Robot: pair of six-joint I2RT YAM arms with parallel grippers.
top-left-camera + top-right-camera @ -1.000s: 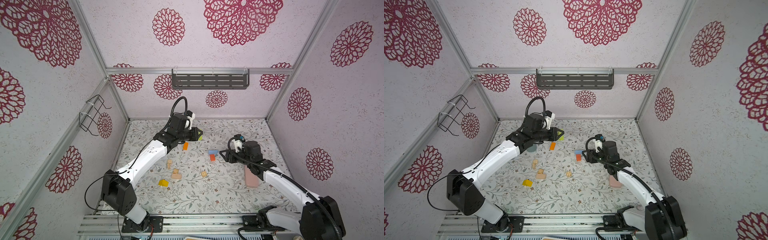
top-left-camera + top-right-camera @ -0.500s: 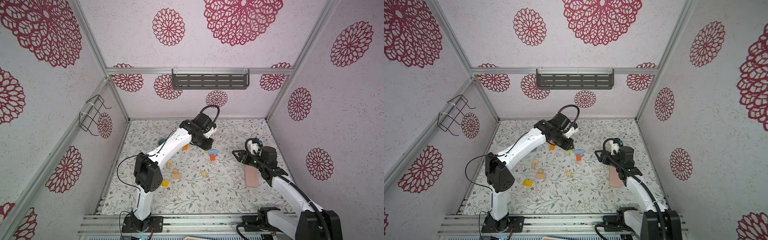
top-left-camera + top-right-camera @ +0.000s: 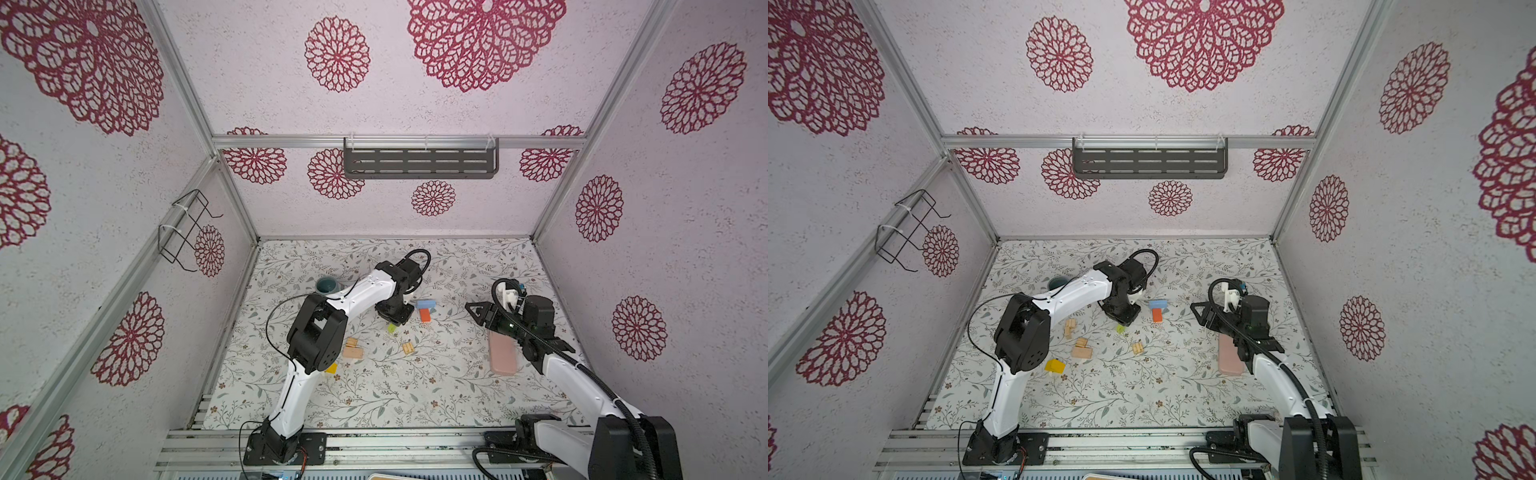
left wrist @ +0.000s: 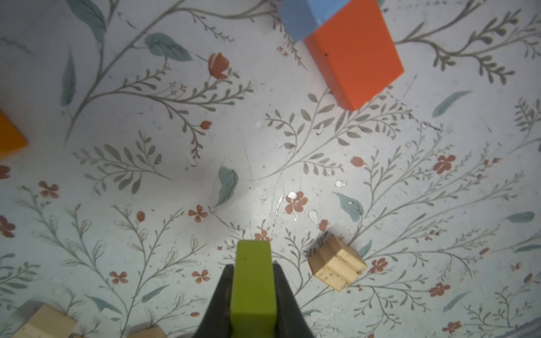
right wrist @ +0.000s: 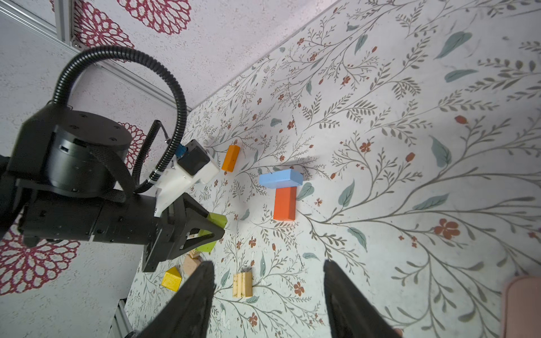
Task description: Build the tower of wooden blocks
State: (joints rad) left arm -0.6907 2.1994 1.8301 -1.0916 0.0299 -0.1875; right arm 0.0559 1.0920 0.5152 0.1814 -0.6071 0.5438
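Observation:
My left gripper (image 4: 253, 267) is shut on a green wood block (image 4: 253, 281), held low over the mat near the middle (image 3: 392, 328). Just right of it, a light blue block (image 3: 426, 304) lies across the end of a red block (image 3: 424, 315), both flat on the mat. My right gripper (image 5: 268, 263) is open and empty, standing to the right of that pair (image 3: 473, 311). An orange block (image 5: 230, 158), a yellow block (image 3: 1054, 366) and plain grooved wood blocks (image 3: 1137, 347) (image 3: 1081, 352) lie scattered. No tower is in view.
A grey-blue mug (image 3: 327, 285) stands at the back left, partly behind the left arm. A flat pink slab (image 3: 503, 353) lies under the right arm. The left arm's elbow (image 3: 316, 332) rises over the left blocks. Walls enclose the mat on three sides.
My left gripper has come almost straight down near the middle with the green block. My right gripper has drawn back to the right, away from the blue and red blocks.

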